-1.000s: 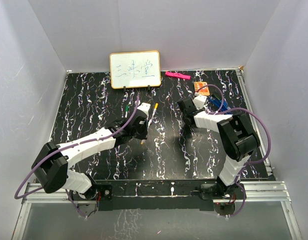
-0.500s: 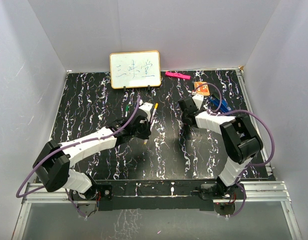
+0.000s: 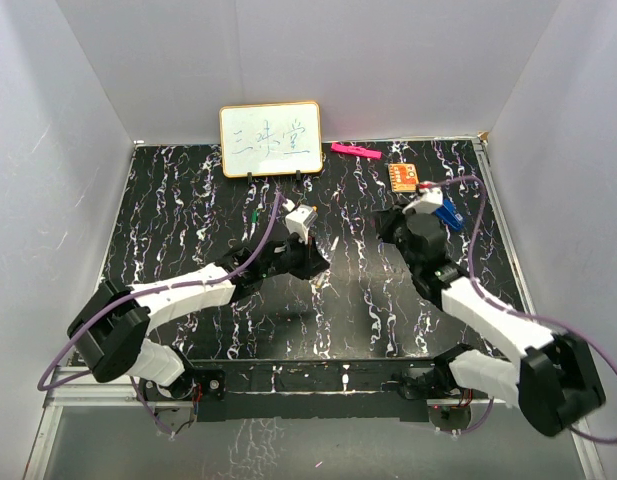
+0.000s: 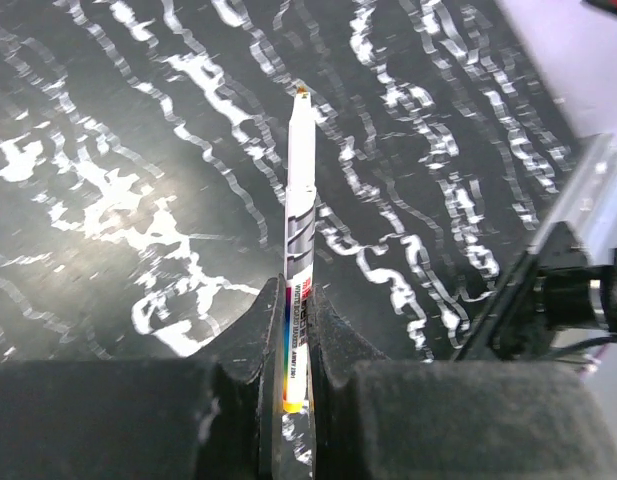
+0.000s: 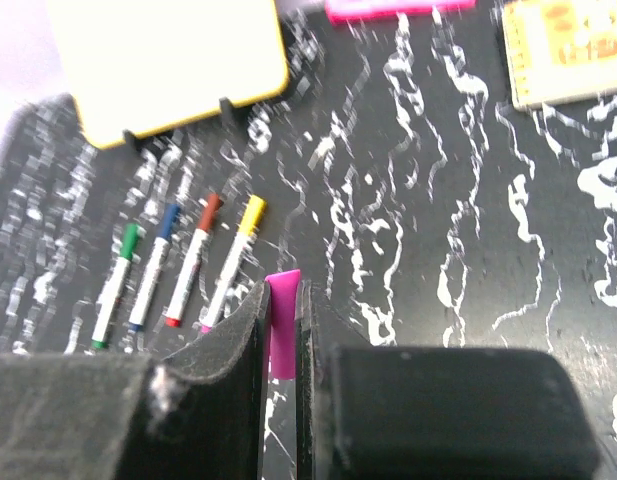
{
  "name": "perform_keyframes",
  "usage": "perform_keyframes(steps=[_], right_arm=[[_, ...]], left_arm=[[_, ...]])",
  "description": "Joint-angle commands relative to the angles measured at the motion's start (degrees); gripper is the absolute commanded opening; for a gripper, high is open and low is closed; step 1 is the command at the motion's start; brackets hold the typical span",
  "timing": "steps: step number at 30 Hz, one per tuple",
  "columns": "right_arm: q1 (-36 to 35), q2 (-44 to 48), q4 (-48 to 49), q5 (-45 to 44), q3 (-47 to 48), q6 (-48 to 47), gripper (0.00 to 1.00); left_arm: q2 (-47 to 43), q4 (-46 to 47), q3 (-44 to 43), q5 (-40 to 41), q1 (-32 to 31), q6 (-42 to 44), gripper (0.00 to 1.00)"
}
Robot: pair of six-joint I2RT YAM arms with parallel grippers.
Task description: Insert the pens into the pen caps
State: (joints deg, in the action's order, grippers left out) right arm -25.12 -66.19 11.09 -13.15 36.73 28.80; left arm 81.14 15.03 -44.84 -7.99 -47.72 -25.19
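Observation:
My left gripper (image 4: 296,335) is shut on the rear end of a thin white-barrelled pen (image 4: 300,190), whose small dark tip points away over the black marbled table. In the top view this gripper (image 3: 310,262) is mid-table. My right gripper (image 5: 280,335) is shut on a short magenta-purple pen cap (image 5: 281,322), its open end pointing forward. In the top view it (image 3: 391,225) is right of centre. Several more white pens (image 5: 188,268) with green, blue, red and yellow ends lie side by side in front of the whiteboard.
A yellow-framed whiteboard (image 3: 271,138) stands at the back. The pink marker (image 3: 354,150) and orange card (image 3: 403,175) lie at the back right, with a blue object (image 3: 446,213) beside my right wrist. The metal frame (image 4: 588,200) marks the table's edge.
My left gripper has moved right with the pen. My right arm has swung its elbow out to the near right, and its gripper has shifted slightly right.

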Motion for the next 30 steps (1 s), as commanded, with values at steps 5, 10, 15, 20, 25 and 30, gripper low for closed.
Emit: perform_keyframes(steps=[5, 10, 15, 20, 25, 30], right_arm=[[-0.17, 13.60, 23.40, 1.94, -10.85, 0.93, 0.00], [-0.19, 13.84, 28.50, 3.78, -13.30, 2.70, 0.00], [-0.23, 13.06, 31.56, 5.20, -14.56, 4.39, 0.00], [-0.28, 12.12, 32.80, 5.56, -15.16, 5.58, 0.00], [-0.28, 10.97, 33.44, 6.24, -15.20, 6.49, 0.00], [-0.36, 11.15, 33.68, 6.52, -15.45, 7.07, 0.00]], left_arm=[[4.03, 19.66, -0.79, -14.08, 0.19, -7.89, 0.00], [7.18, 25.20, -2.33, -16.99, 0.21, -11.42, 0.00], [8.14, 29.42, -2.66, -18.08, 0.18, -12.09, 0.00], [8.05, 29.70, -3.32, -18.15, 0.09, -11.52, 0.00], [8.49, 30.86, -3.20, -18.05, 0.10, -11.60, 0.00], [9.24, 30.53, -3.40, -17.75, 0.09, -11.55, 0.00]])
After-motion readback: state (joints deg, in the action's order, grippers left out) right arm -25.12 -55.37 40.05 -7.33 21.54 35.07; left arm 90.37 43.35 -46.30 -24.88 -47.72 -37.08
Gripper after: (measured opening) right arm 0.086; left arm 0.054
